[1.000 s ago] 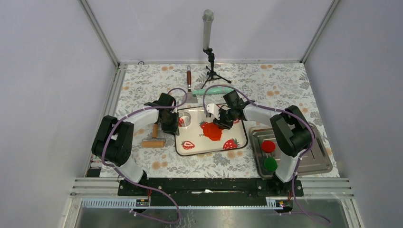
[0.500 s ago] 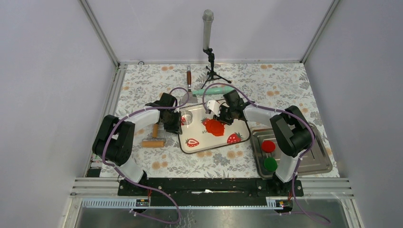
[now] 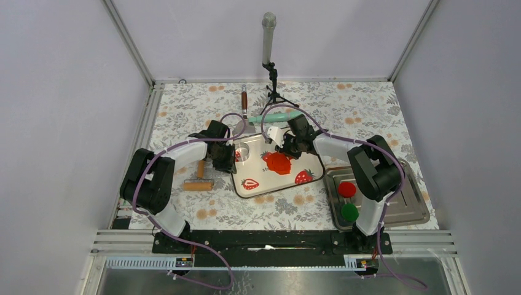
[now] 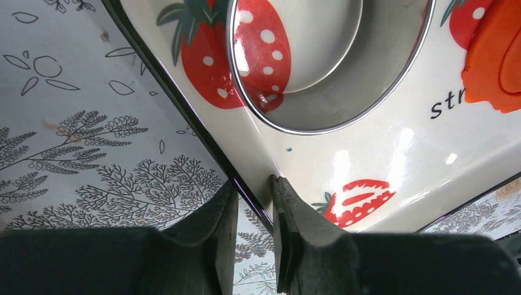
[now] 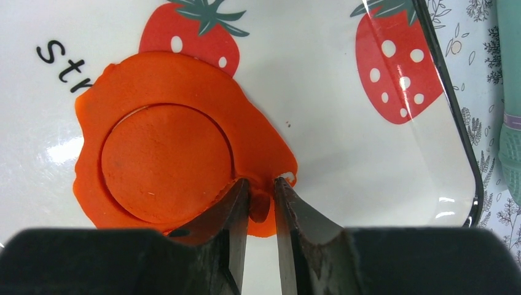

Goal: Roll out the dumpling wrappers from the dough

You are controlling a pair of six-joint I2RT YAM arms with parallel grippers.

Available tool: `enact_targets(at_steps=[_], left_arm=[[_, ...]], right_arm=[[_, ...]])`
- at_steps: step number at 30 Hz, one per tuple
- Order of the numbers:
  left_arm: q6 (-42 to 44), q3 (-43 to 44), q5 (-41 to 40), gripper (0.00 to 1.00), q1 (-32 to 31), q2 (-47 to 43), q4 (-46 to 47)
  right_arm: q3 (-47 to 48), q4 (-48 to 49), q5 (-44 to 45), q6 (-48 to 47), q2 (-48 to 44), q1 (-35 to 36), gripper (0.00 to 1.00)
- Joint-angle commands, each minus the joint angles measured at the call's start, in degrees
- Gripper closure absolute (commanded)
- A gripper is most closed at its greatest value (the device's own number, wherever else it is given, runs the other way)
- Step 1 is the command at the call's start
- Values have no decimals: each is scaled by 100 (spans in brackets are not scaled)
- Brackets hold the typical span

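Note:
A white strawberry-print tray (image 3: 265, 182) holds the dough (image 3: 278, 163), a flat orange-red sheet (image 5: 252, 126). A clean round dumpling wrapper (image 5: 163, 163) is cut into the sheet and still lies inside it. My right gripper (image 5: 261, 185) is shut on a pinched-up fold at the sheet's near edge, just outside the cut circle; from above it (image 3: 288, 149) sits over the dough's far side. My left gripper (image 4: 253, 185) is shut on the tray's black left rim (image 4: 209, 144); the top view shows it (image 3: 226, 161) at the tray's left edge. A metal ring cutter (image 4: 350, 101) stands on the tray beside it.
A wooden rolling pin (image 3: 198, 179) lies left of the tray. A scraper (image 3: 246, 114), a green tool (image 3: 279, 115) and a microphone stand (image 3: 269, 58) are behind. A steel tray (image 3: 399, 206) at right holds a crimson disc (image 3: 347, 188) and a green disc (image 3: 349, 212).
The strawberry tray has swung and slid toward the back right, with the dough on it. My right gripper drew back with it and narrowed its jaws onto the dough's edge.

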Motion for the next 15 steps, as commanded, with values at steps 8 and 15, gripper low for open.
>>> enact_targets(at_steps=[8, 15], left_arm=[[506, -114, 6, 100, -184, 251, -282], [514, -125, -6, 100, -184, 216, -281]], right_arm=[[500, 577, 327, 393, 155, -7, 73], [660, 570, 372, 764, 43, 59, 73]])
